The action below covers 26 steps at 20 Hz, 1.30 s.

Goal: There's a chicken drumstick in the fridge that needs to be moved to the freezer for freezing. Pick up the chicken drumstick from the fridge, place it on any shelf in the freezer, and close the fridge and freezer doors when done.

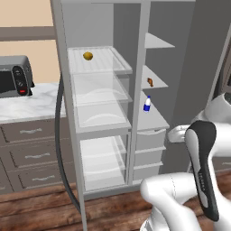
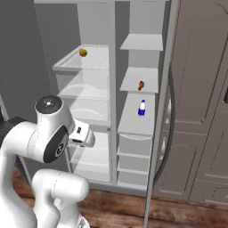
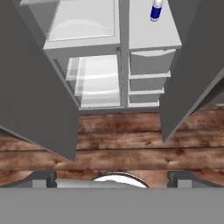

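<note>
Chicken drumstick (image 1: 150, 82), a small orange-brown piece w/ a thicker end, lies on a solid pale grey shelf (image 1: 159, 84) in the narrow freezer (image 1: 153, 97), near the shelf's middle, w/ bare shelf to its right and toward the front edge. One shelf lower stands a blue-and-white bottle (image 1: 147, 104), upright, clear of the divider; white drawers (image 1: 150, 140) stack beneath it. Left of the divider, the wider fridge (image 1: 100, 113) shows clear glass shelves and clear drawers; a round yellow fruit (image 1: 88, 56) sits on its top glass shelf, well apart from the drumstick. Both doors stand wide open: fridge door (image 1: 67, 113) edge-on at left w/ a long dark curved handle (image 1: 61, 149), freezer door (image 2: 162, 111) edge-on at right, leaving open floor of brown wood planks (image 3: 118, 144) between them. Gripper (image 3: 113, 177), seen in the hand view, is held back from the cabinet over the floor, fingers spread wide, holding nothing. At far left a toaster oven (image 1: 16, 76) rests on a marble counter (image 1: 31, 106) over grey-brown drawers.
</note>
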### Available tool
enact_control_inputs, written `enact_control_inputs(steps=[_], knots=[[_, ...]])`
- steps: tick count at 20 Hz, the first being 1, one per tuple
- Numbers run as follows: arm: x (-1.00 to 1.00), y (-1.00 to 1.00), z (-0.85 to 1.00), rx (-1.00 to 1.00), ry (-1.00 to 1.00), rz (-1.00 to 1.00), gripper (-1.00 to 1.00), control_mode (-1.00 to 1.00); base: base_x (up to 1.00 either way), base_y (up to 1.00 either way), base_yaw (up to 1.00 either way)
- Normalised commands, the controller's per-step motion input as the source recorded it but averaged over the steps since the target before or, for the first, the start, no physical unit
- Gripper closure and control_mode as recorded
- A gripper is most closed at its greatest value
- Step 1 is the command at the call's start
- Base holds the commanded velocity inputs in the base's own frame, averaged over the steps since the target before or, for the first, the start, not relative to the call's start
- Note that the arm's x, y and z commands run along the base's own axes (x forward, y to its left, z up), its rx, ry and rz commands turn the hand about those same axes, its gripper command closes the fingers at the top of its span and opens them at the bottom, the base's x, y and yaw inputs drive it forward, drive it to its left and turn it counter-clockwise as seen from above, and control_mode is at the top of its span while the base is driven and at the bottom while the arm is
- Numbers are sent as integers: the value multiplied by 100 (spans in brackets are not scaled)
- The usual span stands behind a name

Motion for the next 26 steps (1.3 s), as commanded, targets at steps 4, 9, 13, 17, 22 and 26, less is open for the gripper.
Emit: enact_control_inputs(steps=[4,9,13,17,22,26], knots=[[0,-70,2,5,-13,11,-100,-100,0,0,0],[0,-82,0,5,-6,5,-100,-100,0,0,0],[0,-72,0,4,0,0,-100,-100,0,0,0],[0,-49,0,0,0,0,-100,-100,0,0,0],[11,-44,-1,0,0,0,-100,-100,0,0,0],[42,-61,0,0,0,0,-100,-100,0,0,0]])
